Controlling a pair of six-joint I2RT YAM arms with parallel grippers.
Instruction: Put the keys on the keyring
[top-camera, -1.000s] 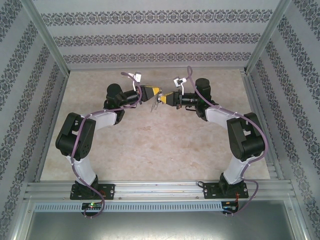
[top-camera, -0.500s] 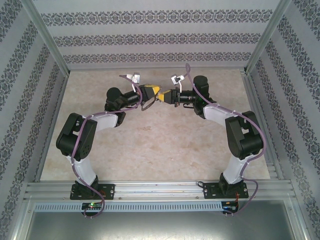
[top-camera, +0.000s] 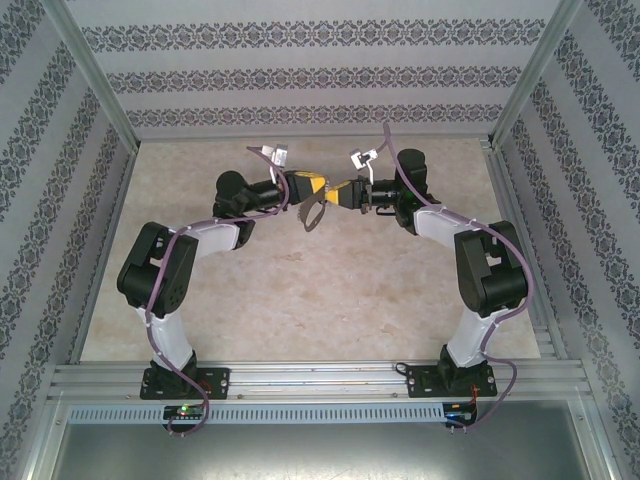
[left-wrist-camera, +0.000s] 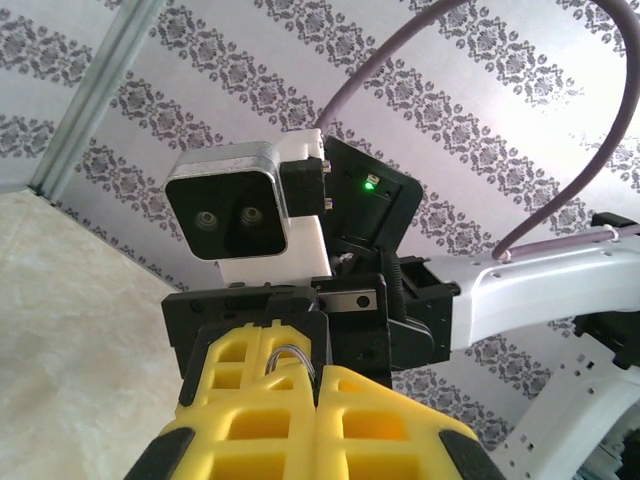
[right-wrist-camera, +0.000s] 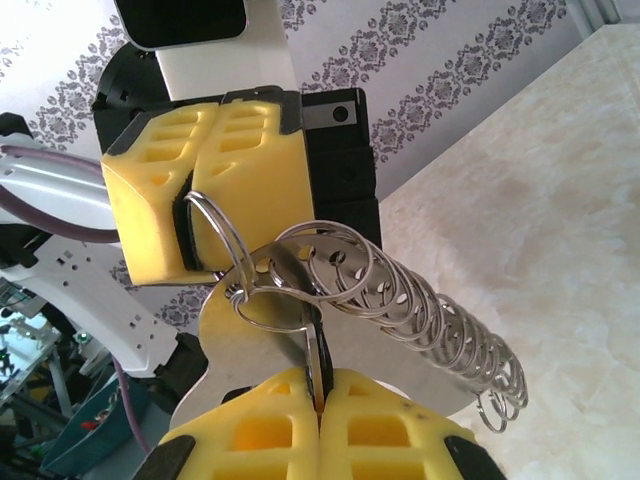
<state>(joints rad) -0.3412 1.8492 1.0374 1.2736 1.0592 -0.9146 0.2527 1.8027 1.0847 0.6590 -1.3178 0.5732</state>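
Above the far middle of the table, my left gripper (top-camera: 312, 187) and right gripper (top-camera: 341, 192) meet tip to tip. The keyring's flat grey loop (right-wrist-camera: 240, 350) hangs between them, with a chain of several silvery rings (right-wrist-camera: 430, 320) trailing right. In the right wrist view, the left gripper's yellow fingers (right-wrist-camera: 190, 190) are shut on a thin wire ring (right-wrist-camera: 215, 235) of the keyring. My right gripper (right-wrist-camera: 320, 388) is shut on the key (right-wrist-camera: 318, 345), a thin blade with a black edge standing up into the rings. The left gripper (left-wrist-camera: 318, 372) pinches that wire ring (left-wrist-camera: 290, 357).
Patterned walls close in the beige table (top-camera: 300, 290) on three sides, with metal posts at the corners. The right arm's wrist camera (left-wrist-camera: 240, 215) faces the left wrist closely. Cables loop over both wrists. The keyring (top-camera: 312, 213) dangles well above the table.
Both grippers have stayed shut and together. The joined pair has barely moved, and the grey loop still hangs in sight below them.
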